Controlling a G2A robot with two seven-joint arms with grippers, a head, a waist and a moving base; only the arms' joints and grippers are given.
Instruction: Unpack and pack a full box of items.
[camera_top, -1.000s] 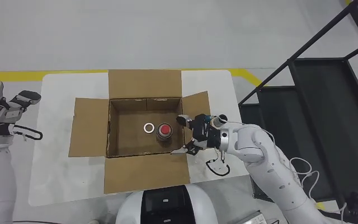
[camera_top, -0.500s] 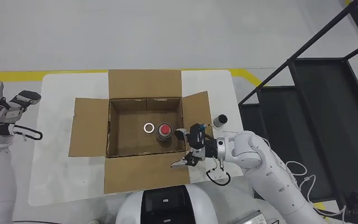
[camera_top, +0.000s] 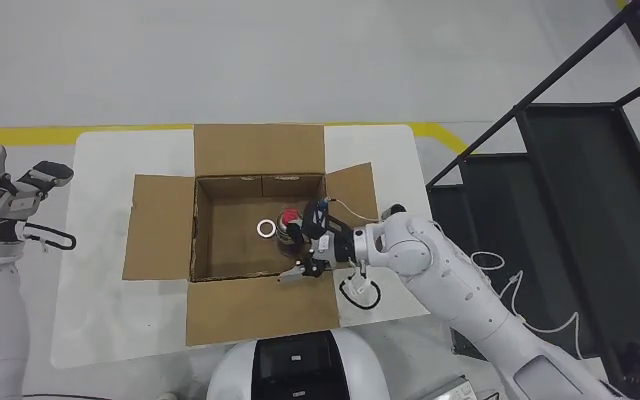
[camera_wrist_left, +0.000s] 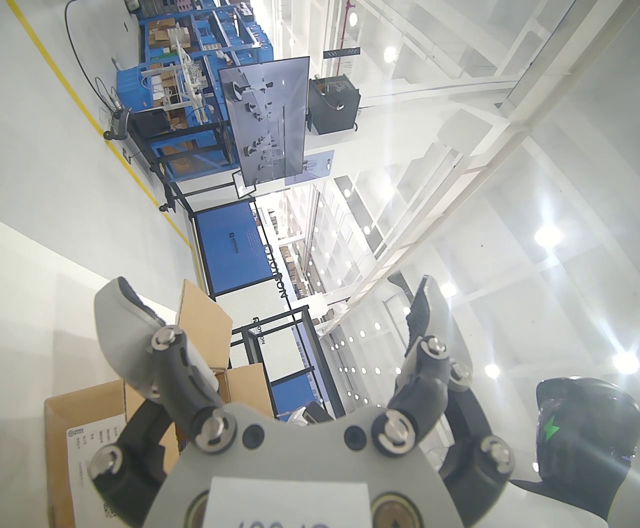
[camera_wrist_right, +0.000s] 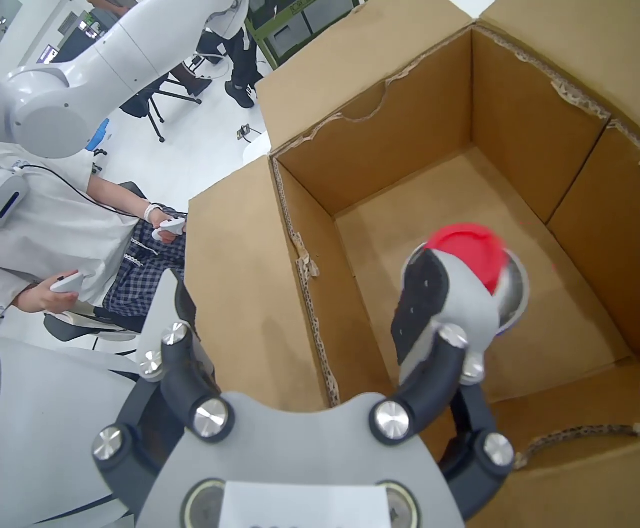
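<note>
Unpacking step, as judged. Right gripper (camera_top: 304, 243) hung over the box (camera_top: 160, 226), fingers spread wide, empty, one beside the red-lidded can (camera_wrist_right: 465, 247). Next move required: straddle can, close. Left gripper (camera_wrist_left: 272, 295) likewise spread, empty.

Pale grey, glossy floor (camera_top: 300, 60) runs all round the white surface (camera_top: 95, 300). A yellow line (camera_top: 100, 129) is painted on it, level with the surface's far edge and showing past both far corners. Off the surface's right edge stands a black metal staircase (camera_top: 560, 170) with a slanted rail. Farther out in the hall are blue racks (camera_wrist_left: 165, 70) stacked with cartons, a big dark screen (camera_wrist_left: 265, 120) on a stand and a blue panel (camera_wrist_left: 230, 250) near it. Overhead, white beams (camera_wrist_left: 500, 135) cross a high ceiling dotted with bright round lamps (camera_wrist_left: 547, 235). A black swivel-chair base (camera_wrist_right: 182, 92) sits on the floor.
</note>
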